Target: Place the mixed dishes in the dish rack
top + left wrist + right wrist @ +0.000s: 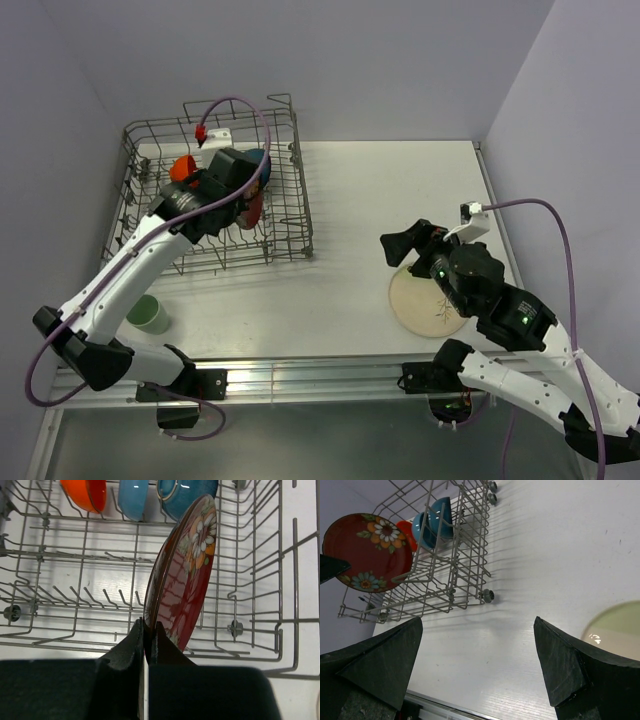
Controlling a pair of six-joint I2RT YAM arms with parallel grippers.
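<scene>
White counter [350,190] carries the grey wire dish rack [290,215] far-left and the cream plate [415,300], flat by the right jaws, which gape wide and empty. The left jaws pinch only the rim of the red floral plate [187,580], on edge over the tines; such a thin grip could let it swing or topple onto the teal bowl [190,497].

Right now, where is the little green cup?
In the top view the pale green cup stands on the table at the left, outside the dish rack, just off its near left corner.
</scene>
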